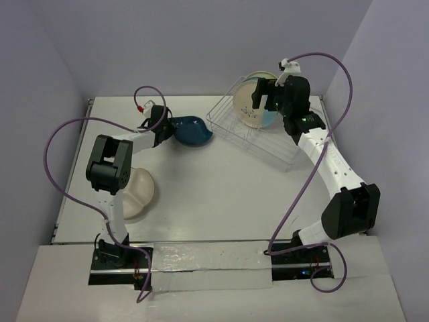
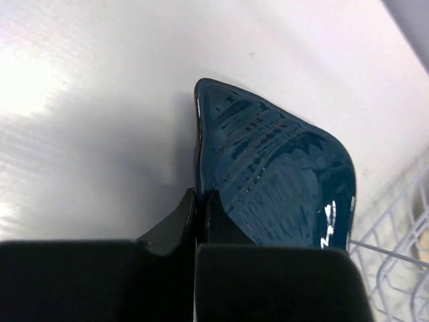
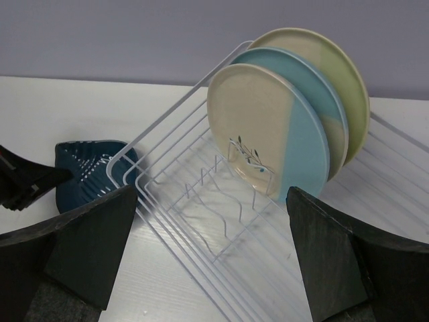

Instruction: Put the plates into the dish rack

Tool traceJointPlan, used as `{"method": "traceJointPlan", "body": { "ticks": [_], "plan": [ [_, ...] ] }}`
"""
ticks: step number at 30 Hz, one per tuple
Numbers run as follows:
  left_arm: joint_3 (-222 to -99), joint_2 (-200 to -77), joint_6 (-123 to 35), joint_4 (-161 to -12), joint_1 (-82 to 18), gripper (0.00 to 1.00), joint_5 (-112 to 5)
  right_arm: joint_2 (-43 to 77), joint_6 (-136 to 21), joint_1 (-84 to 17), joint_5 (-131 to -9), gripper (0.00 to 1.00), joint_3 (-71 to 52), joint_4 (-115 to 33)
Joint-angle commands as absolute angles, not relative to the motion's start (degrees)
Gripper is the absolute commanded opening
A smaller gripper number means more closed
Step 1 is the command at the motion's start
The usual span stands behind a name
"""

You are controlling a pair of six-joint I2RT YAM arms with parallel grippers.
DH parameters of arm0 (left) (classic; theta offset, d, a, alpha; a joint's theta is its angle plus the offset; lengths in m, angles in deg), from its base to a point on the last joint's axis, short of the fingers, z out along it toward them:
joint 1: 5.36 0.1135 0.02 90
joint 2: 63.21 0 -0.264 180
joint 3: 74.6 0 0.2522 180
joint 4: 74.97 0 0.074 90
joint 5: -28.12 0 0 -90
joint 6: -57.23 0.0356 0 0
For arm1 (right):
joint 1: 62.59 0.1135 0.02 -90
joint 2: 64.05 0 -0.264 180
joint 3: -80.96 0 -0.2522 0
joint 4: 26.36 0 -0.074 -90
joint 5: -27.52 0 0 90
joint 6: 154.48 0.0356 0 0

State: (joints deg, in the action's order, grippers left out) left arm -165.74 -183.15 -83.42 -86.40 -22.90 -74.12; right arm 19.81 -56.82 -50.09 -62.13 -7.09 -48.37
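The white wire dish rack (image 1: 265, 141) stands at the back right. Three round plates stand upright in it: a cream and pale blue one with a sprig (image 3: 268, 127) in front, another pale blue one (image 3: 326, 100) behind it, and a cream and pale green one (image 3: 338, 67) at the back. My right gripper (image 1: 260, 100) hovers over the rack, open and empty (image 3: 208, 248). My left gripper (image 1: 161, 129) is shut on the rim of the dark blue leaf-shaped dish (image 2: 281, 174), just left of the rack. The cream divided plate (image 1: 137, 191) lies by the left arm.
The rack's wire corner (image 2: 402, 248) is close to the blue dish's far end. The left arm's elbow (image 1: 107, 164) overhangs the divided plate. Purple walls close in the table at the back and right.
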Motion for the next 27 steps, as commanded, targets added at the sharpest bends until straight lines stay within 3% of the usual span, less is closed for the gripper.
{"method": "traceJointPlan", "body": {
  "ticks": [1,6,14,27],
  "plan": [
    [-165.17,-181.71,-81.45,-88.25,-23.34,0.00,-76.81,15.82,-56.73,-50.28,-61.24,1.00,-8.13,-46.01],
    [-160.18,-175.38,-80.13,-85.28,-23.29,0.00,-79.70,15.16,-57.73,-50.28,-65.58,1.00,-8.46,-45.92],
    [-147.98,-160.74,-74.41,-75.29,-24.86,0.00,-77.22,17.17,-68.17,-45.33,-87.23,1.00,-7.38,-48.59],
    [-133.95,-140.68,-69.91,-69.45,-29.84,0.00,-74.50,26.57,-68.69,-35.99,-90.51,1.00,-6.09,-50.38]
  ]
}}
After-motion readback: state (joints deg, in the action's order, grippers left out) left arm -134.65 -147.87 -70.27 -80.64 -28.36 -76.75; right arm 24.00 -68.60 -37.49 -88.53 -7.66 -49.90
